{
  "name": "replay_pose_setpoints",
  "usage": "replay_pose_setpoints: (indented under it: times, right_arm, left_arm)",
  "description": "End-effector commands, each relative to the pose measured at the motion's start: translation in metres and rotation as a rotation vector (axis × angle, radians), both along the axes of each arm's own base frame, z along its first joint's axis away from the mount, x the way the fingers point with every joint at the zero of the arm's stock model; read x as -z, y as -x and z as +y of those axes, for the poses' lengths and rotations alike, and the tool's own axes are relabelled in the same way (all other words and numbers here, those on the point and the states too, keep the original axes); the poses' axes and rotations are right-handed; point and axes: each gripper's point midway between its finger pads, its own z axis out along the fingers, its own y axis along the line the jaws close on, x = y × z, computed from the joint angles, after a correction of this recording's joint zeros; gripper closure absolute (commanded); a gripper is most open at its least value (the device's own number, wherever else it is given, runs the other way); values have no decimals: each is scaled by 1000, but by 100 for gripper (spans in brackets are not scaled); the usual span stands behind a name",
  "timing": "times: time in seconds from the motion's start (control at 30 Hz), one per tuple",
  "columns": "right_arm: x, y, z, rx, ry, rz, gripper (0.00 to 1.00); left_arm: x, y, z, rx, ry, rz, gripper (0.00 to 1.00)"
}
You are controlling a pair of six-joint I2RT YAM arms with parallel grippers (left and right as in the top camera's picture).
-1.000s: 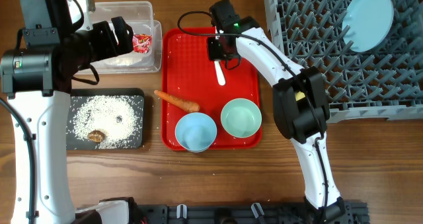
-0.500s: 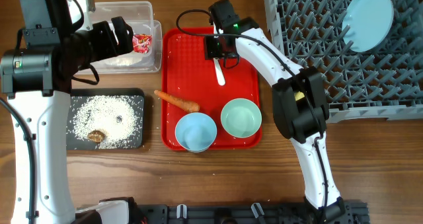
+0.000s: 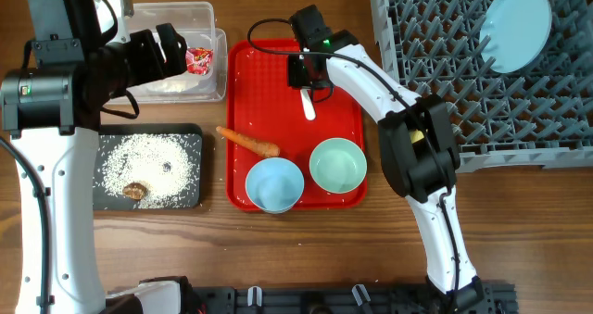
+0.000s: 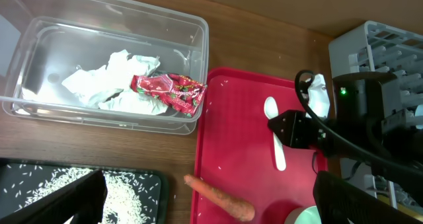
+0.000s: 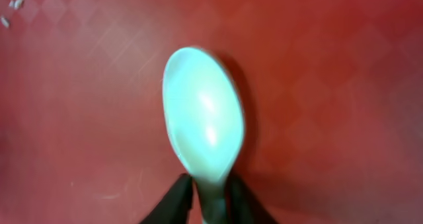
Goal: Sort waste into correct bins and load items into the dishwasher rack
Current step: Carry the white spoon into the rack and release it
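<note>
The white spoon (image 3: 309,104) lies on the red tray (image 3: 343,73). My right gripper (image 3: 306,79) is shut on its handle, and in the right wrist view the fingers (image 5: 210,192) pinch the handle just below the spoon's bowl (image 5: 203,112). My left gripper (image 3: 176,50) is open and empty (image 4: 208,184) above the clear tub (image 3: 216,22), which holds the crumpled tissue (image 4: 109,85) and the red wrapper (image 3: 199,60). The carrot (image 3: 248,142) lies across the tray's left edge. The blue bowl (image 3: 274,184) and the green bowl (image 3: 337,165) stand on the tray. The blue plate (image 3: 515,25) stands in the grey rack (image 3: 435,36). The yellow cup is out of view.
The black tray (image 3: 193,133) at the left holds rice grains (image 3: 153,161) and a brown lump (image 3: 136,191). The right arm reaches from the front edge across the tray's right side. The rack fills the back right corner.
My right gripper has barely moved over the spoon's handle. The spoon and the left arm have not visibly moved.
</note>
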Motion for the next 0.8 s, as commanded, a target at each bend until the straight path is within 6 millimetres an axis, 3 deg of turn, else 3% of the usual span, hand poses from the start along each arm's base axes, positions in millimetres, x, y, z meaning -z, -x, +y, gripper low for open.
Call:
replay_pose_setpoints:
  times: [0.0, 0.23, 0.37, 0.57, 0.67, 0.77]
  right_arm:
    - [44, 24, -4, 8, 41, 104, 95]
    - [39, 23, 8, -17, -25, 109, 96]
    - [9, 12, 8, -34, -52, 72, 96]
    - [-91, -4, -10, -66, -103, -86, 96]
    - [-159, -3, -33, -77, -118, -195, 96]
    - [-214, 0, -65, -53, -122, -286, 96]
  left_arm:
    - [-3, -3, 2, -10, 2, -7, 0]
    - [-3, -3, 2, -10, 2, -7, 0]
    - [-3, -3, 2, -10, 2, -7, 0]
    - [-3, -3, 2, -10, 2, -7, 0]
    - [-3, -3, 2, -10, 2, -7, 0]
    - [-3, -3, 2, -10, 2, -7, 0]
